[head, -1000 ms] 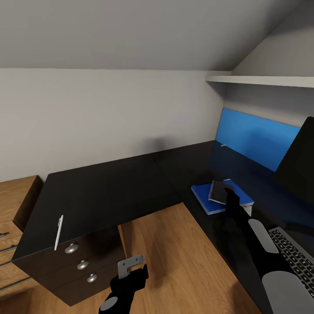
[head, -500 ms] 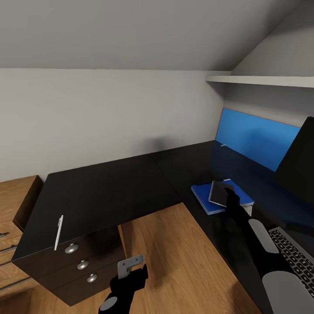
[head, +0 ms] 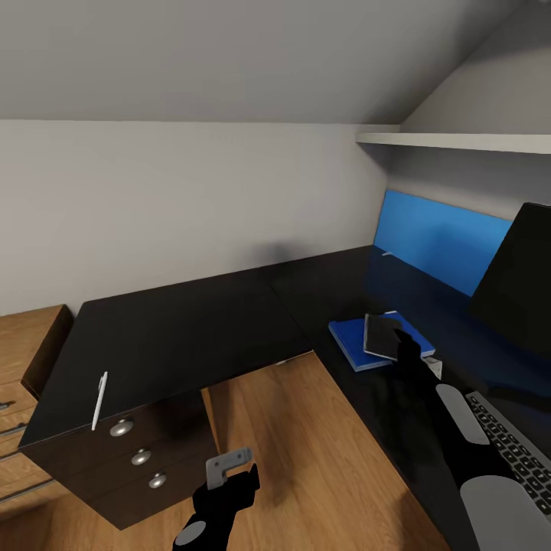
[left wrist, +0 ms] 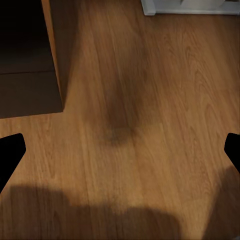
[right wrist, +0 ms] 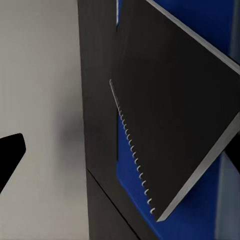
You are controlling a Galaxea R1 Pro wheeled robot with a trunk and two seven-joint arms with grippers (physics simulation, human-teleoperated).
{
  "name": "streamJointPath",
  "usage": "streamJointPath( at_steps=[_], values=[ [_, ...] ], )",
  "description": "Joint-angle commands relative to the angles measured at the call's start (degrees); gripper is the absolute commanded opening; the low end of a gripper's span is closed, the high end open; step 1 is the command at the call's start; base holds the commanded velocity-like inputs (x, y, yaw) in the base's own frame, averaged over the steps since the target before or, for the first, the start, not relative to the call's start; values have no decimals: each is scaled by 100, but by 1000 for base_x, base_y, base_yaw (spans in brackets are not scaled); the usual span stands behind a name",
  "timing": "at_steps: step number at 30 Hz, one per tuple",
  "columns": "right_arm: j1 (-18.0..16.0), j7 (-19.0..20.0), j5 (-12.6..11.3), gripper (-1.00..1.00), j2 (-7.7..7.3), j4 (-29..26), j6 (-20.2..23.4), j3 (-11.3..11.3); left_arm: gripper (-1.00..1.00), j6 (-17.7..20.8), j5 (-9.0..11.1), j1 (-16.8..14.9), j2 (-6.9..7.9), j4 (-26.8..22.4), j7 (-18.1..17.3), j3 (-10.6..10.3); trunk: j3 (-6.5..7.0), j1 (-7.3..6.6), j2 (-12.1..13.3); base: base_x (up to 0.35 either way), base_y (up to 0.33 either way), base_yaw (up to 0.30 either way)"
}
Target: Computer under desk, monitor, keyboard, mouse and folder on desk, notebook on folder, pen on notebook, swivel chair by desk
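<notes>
While both arms' fingers (left wrist: 10, 155) spread apart, dark spiral-edged notebook (head: 382, 336) – on blue folder (head: 353, 342)

Even soft simulator light — glossy desk (head: 191, 329) reflects faintly; blurry shadows on floor (left wrist: 140, 100).

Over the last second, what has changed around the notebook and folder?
The notebook, tilted up a second ago, is still tilted up over the blue folder at the right gripper. The whole head view slid slightly, so the camera moved. The pen stays on the desk's near corner; the left gripper still hangs open above the floor.
</notes>
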Motion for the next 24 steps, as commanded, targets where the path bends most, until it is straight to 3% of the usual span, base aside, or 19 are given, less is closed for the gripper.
streamJointPath(
  at_steps=[1,5,19,24],
  values=[
    [-2,-36,-36,100,0,-10,25,-11,100,24,22,-7,4,-8,40,-11,-5,0,-3,-1,-1,0],
    [-2,-33,-36,100,0,-10,24,-11,100,24,27,-7,4,-8,40,-11,-5,0,-3,0,0,0],
    [-2,-28,-36,100,1,-16,23,-11,100,24,29,-7,-3,-3,40,-17,246,-308,558,0,0,0],
    [-2,-28,-36,100,1,-18,23,-11,100,24,29,-7,-4,7,40,-33,246,-308,558,0,0,0]
  ],
)
